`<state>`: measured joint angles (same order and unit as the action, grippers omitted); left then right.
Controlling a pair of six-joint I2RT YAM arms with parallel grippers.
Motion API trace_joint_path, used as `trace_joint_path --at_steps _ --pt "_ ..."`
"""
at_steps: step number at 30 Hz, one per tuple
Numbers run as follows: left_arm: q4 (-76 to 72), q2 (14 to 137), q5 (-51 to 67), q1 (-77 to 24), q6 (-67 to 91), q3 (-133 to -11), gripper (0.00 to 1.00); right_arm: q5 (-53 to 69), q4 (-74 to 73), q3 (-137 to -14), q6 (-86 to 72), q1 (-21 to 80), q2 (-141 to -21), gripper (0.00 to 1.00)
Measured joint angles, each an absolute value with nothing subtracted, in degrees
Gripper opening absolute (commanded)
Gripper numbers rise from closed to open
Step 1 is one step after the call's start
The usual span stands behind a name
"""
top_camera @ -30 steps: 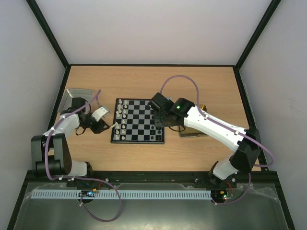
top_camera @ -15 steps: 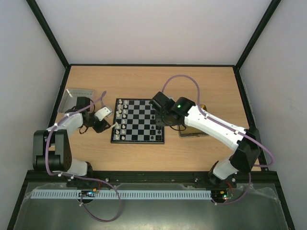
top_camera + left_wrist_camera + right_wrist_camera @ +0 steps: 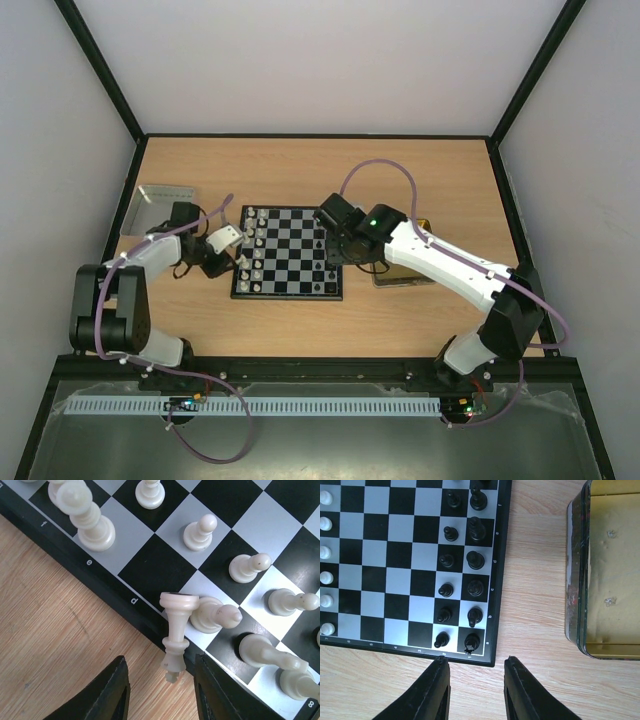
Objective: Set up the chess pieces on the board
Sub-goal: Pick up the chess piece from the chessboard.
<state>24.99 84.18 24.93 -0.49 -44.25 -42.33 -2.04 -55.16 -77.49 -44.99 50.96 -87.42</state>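
The board (image 3: 290,262) lies mid-table. White chess pieces (image 3: 256,250) line its left side and black ones (image 3: 325,262) its right. In the left wrist view a white piece (image 3: 175,630) lies tipped over the board's dark frame (image 3: 115,597), beside a leaning bishop (image 3: 215,615). Its head sits between the fingers (image 3: 107,695) of my left gripper (image 3: 162,692), which is open and not touching it. In the top view that left gripper (image 3: 237,250) is at the board's left edge. My right gripper (image 3: 476,690) hangs open and empty over bare wood, just off the corner by the black rook (image 3: 472,641).
A yellow-tinted shallow tray (image 3: 605,570) sits right of the board, partly under the right arm (image 3: 440,262). A silver metal tray (image 3: 165,195) rests at the table's far left. Black frame rails edge the wooden table.
My left gripper has moved only a little, at the board's left edge. The right arm has hardly moved.
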Motion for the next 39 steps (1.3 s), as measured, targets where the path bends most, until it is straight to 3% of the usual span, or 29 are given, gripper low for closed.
trace_joint_path --at_steps 15,39 --pt "23.0 85.5 22.7 -2.0 -43.3 -41.4 0.3 -1.4 -54.8 -75.8 -45.0 50.4 -87.0 0.29" --pt "22.2 85.6 22.2 -2.6 -42.4 -41.4 0.03 -0.6 -53.2 -72.3 -45.1 50.2 -85.2 0.29"
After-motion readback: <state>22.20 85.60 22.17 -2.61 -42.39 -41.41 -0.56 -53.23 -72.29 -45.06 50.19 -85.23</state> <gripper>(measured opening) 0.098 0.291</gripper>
